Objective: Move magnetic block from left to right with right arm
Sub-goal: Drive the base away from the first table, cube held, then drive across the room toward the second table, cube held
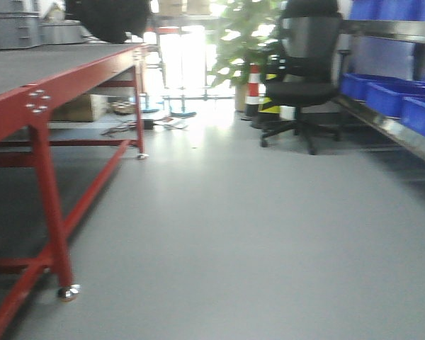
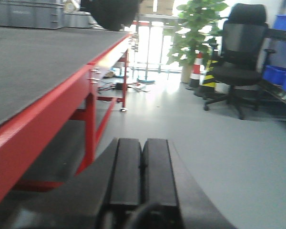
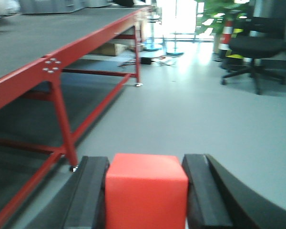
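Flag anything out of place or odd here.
Nothing looks spilled or broken. The one untidy spot is the loose clutter lying on the floor by the red table's far leg. The magnetic block sits squarely between the right gripper's jaws, with floor rather than tabletop beyond it.

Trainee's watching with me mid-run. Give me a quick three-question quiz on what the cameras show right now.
1. True or false: the left gripper is open.
2. What does the right gripper hold? A) a screw B) a red cube C) nothing
3. Fill in: the table has a frame painted ____.
Key: 1 false, its fingers are pressed together; 2 B; 3 red.
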